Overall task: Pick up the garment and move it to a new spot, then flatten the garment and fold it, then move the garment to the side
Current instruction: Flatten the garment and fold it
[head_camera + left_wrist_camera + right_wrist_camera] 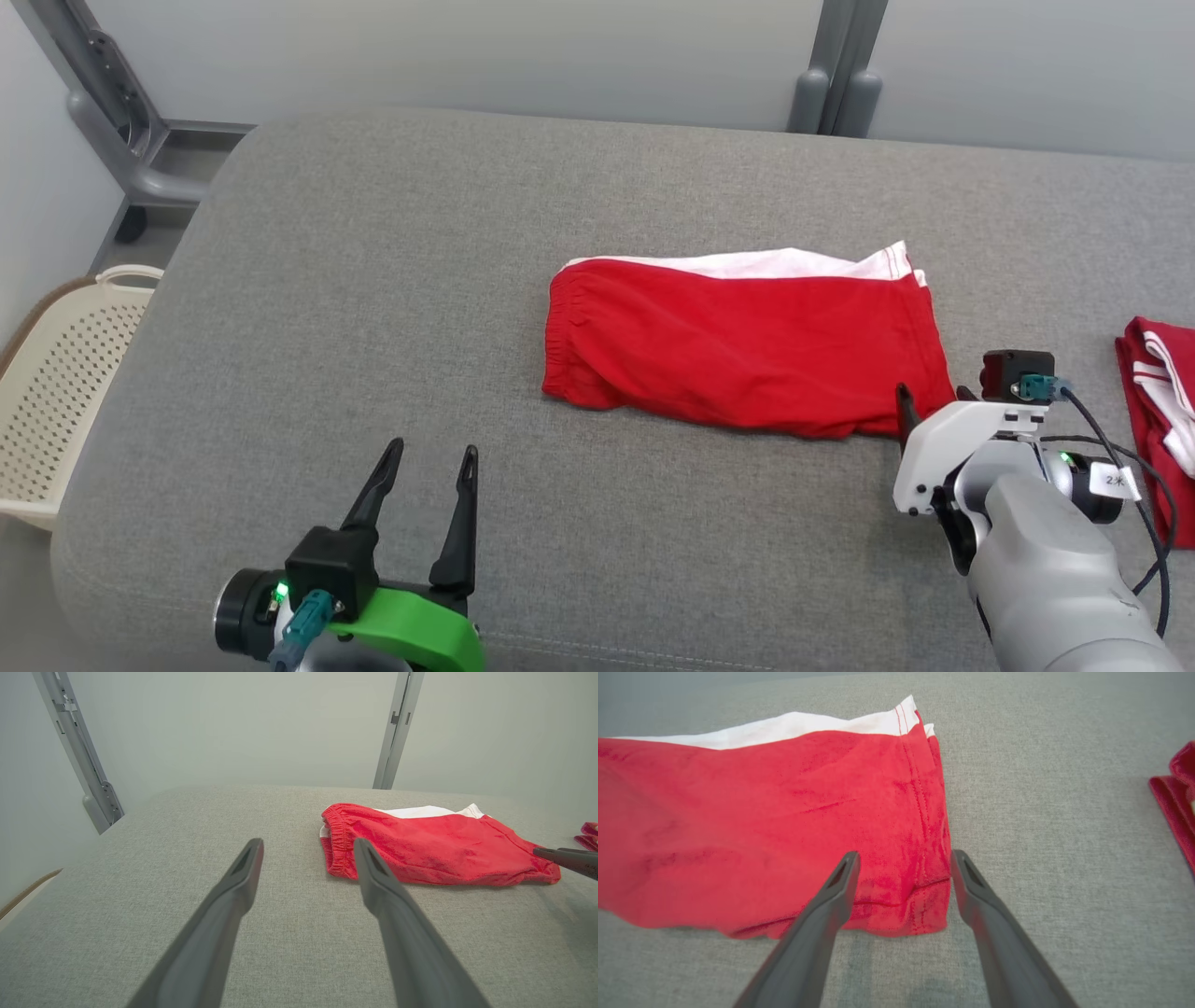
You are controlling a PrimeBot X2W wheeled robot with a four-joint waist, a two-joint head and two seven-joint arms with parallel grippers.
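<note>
One container: a cream perforated basket (65,392) stands off the left end of the grey upholstered surface (373,308), lower than it. You get its rim and one wall from the head view; what it holds cannot be told from this angle.

Two garments lie on the surface.
- Red shorts (738,359): right of centre, lying flat. The elastic waistband is toward the left and the leg hems toward the right, with a white layer showing along the far edge.
- Second red garment with white stripes (1158,401): at the far right, well apart from the shorts and cut off by the frame edge.

Two grippers.
- Your left gripper (433,448): at the near left over bare upholstery, fingers spread with nothing between them, well apart from the shorts.
- Your right gripper (905,855): at the near right corner of the shorts, fingers spread wide to either side of the hem corner. The cloth there lies flat and is not pinched.
</note>
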